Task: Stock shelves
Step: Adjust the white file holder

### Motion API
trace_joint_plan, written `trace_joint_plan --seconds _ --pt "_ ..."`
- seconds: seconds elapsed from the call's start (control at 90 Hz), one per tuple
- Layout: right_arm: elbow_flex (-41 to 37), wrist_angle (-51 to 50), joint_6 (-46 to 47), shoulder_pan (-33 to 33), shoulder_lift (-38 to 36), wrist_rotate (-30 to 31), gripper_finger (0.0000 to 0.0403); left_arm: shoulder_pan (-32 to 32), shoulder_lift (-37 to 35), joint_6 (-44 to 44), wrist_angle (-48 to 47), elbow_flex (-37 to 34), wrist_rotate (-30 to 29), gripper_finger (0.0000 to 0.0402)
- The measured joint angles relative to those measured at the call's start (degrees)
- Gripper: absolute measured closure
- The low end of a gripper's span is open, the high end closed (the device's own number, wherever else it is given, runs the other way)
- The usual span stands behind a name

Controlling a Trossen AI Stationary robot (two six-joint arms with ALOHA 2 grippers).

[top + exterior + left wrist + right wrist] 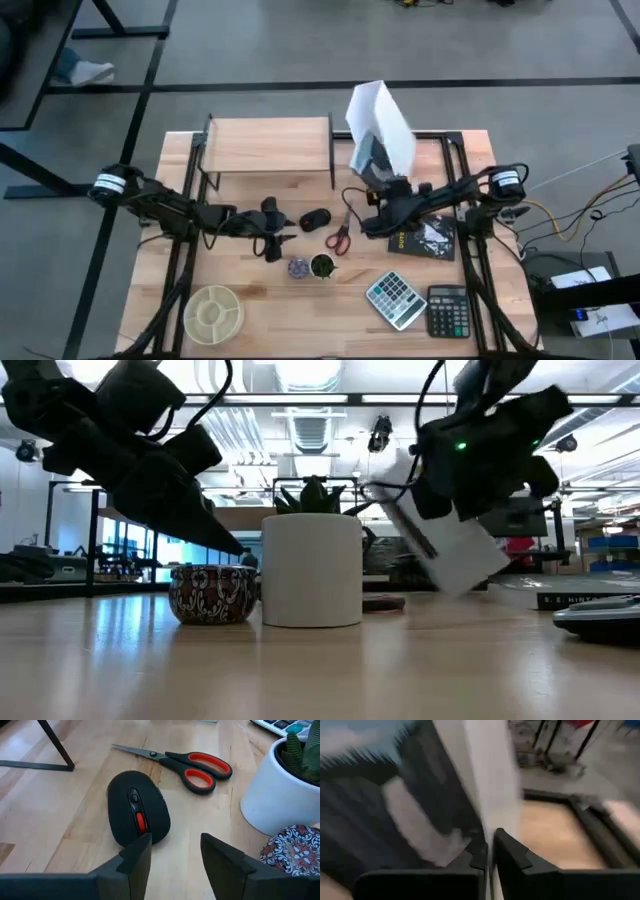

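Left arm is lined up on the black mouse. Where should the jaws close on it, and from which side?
Grip the black mouse across its two long flanks, around the middle near the red strip, coming down from above. It lies flat on the table, body rounded and narrowest side to side. The left gripper is open just short of its near end; the scissors lie clear beyond it.

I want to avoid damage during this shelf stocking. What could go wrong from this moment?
1. The right gripper holds the white book near one edge, tilted in the air; it may slip or swing before reaching the shelf.
2. The black book and scissors lie under the right arm; a dropped book could hit them.
3. The left gripper, fingers open, is beside the mouse and white pot; it might push them.
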Motion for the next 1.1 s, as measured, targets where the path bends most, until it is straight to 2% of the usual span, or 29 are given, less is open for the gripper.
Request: trace_joint_plan --seconds 0.078,0.178,0.411,0.644,0.778,0.922,1.1 --pt "-1.2 0.6 6.1 1.5 0.0 0.4 0.0399 0.0 0.0 0.0 0.0 0.0 0.0 0.0251" --pt "-2.7 3.6 6.8 2.6 0.5 1.2 0.0398 0.0 0.0 0.0 0.0 0.0 0.0 0.0256" --pt "-3.4 15.4 -7.8 0.7 1.8 1.8 0.0397 0.0 0.0 0.2 1.0 0.0 0.0 0.0263" --pt "-2.5 16.1 -19.3 -4.3 1.7 -2.5 0.0387 0.0 0.0 1.0 0.7 0.0 0.0 0.025" --pt "-1.0 16.0 -27.3 -4.6 0.9 -5.0 0.0358 0.0 0.0 1.5 0.7 0.0 0.0 0.0242" --pt "1.9 13.5 -34.7 -4.5 -0.7 -9.2 0.0309 0.0 0.0 1.5 0.6 0.0 0.0 0.0236" --pt "5.3 6.1 -37.7 -3.1 -4.1 -13.2 0.025 0.0 0.0 0.5 -0.3 0.0 0.0 0.0239"
